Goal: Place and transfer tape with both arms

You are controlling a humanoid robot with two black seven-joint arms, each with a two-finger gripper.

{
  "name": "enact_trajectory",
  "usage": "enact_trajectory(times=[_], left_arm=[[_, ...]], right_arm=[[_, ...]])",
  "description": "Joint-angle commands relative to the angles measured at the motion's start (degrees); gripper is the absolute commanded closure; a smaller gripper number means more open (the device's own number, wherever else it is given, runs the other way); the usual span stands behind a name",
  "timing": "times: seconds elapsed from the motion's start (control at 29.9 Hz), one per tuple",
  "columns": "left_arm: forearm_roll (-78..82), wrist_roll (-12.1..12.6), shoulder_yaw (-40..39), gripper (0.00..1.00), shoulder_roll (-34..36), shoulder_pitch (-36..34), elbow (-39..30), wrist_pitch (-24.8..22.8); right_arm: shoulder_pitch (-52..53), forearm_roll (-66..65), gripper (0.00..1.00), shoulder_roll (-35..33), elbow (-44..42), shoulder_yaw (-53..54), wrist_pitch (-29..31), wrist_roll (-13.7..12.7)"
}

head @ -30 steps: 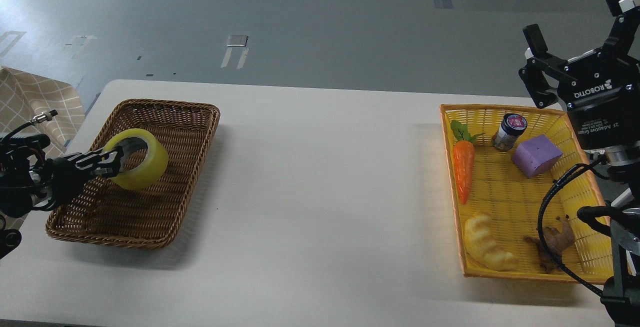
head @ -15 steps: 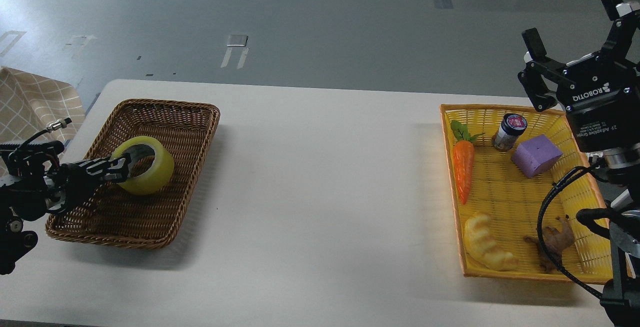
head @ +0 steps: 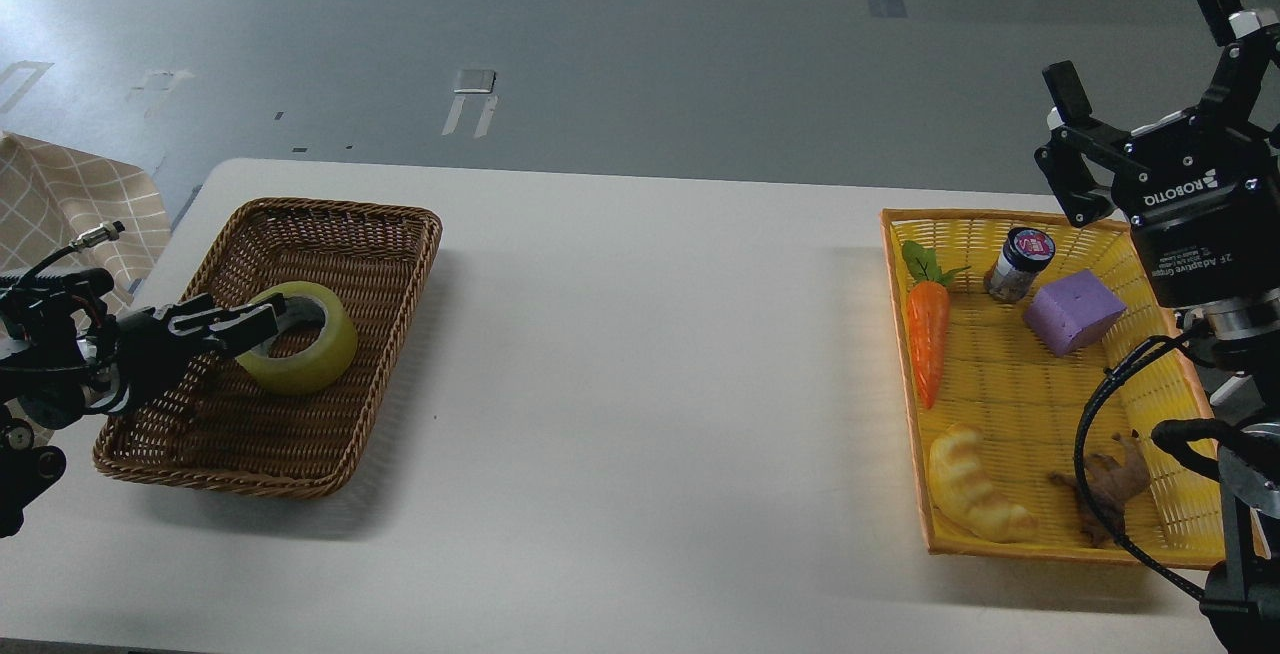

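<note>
Tape [head: 300, 339] — rigid, light roll with slick sides, likely; lying in wicker basket [head: 330, 224]. Best hold: across wall, via core. Left gripper [head: 262, 319] is wide open by its rim; right gripper [head: 1150, 54] spread wide, empty.

On your white table [head: 640, 354] a brown wicker basket [head: 370, 234] sits at the left and a yellow basket [head: 960, 226] at the right, well apart. The yellow one holds a carrot toy [head: 927, 334], a small jar [head: 1018, 264], a purple block [head: 1073, 310], a croissant toy [head: 972, 486] and a brown figure [head: 1105, 484].
</note>
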Motion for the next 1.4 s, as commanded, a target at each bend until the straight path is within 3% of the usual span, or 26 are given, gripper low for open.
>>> enact_trajectory(times=[0.0, 0.07, 0.13, 0.17, 0.2, 0.3, 0.47, 0.7, 0.84, 0.97, 1.07, 1.14, 1.37], left_arm=[[-5.58, -1.49, -0.07, 0.03, 0.05, -2.32, -0.13, 2.64], [-8.66, -2.89, -0.24, 0.02, 0.57, -3.38, -0.66, 3.78], [-13.48, -5.87, -1.90, 0.02, 0.93, -5.14, -1.18, 5.28], [-13.51, -5.89, -1.91, 0.02, 0.93, -5.14, -1.19, 5.28], [-17.86, -7.89, -4.17, 0.02, 0.75, -5.49, -2.14, 5.54], [-29.73, -10.54, -7.53, 0.02, 0.67, -5.50, -7.23, 5.46], [-39.85, -10.89, -8.59, 0.02, 0.23, -5.58, -15.84, 5.02], [-48.05, -10.37, -13.42, 0.02, -8.11, -8.92, -23.15, 3.53], [-51.65, -7.74, -16.15, 0.02, -14.79, -10.68, -25.35, -3.32], [-56.48, 1.39, -21.14, 0.02, -24.44, -11.12, -25.53, -7.90], [-57.90, 4.21, -23.96, 0.02, -30.33, -11.12, -25.44, -7.99], [-57.90, 5.18, -24.23, 0.02, -33.50, -11.03, -25.10, -7.81], [-57.99, 5.19, -24.15, 0.01, -41.08, -10.42, -24.92, -7.81]], right_arm=[[0.17, 0.00, 0.00, 0.08, -0.08, 0.02, 0.00, 0.00], [0.35, 0.09, 0.00, 0.08, 0.01, 0.02, 0.00, 0.00], [0.70, 0.09, 0.00, 0.08, 0.01, 0.02, 0.00, 0.00], [0.70, 0.09, 0.00, 0.08, 0.01, 0.02, 0.00, 0.00], [0.79, 0.09, 0.00, 0.08, 0.09, 0.02, 0.00, 0.00], [0.79, 0.26, 0.00, 0.43, 0.45, 0.11, 0.00, 0.27], [2.01, 0.26, 0.00, 1.22, 0.89, 0.20, 0.00, 0.27], [4.92, 0.09, 0.00, 2.63, 0.62, -0.07, 0.00, -0.08], [5.80, 0.00, 0.00, 2.55, 0.27, -0.68, 0.00, -1.57], [10.45, -1.58, 0.00, 2.63, -0.17, -1.56, 0.00, -5.61], [11.68, -1.32, 0.00, 3.07, -1.13, -1.74, 0.00, -8.07], [12.21, -1.23, 0.00, 4.56, -1.83, -1.91, 0.00, -8.78], [14.06, -1.23, 0.00, 8.96, -1.84, -2.18, -0.75, -8.96]])
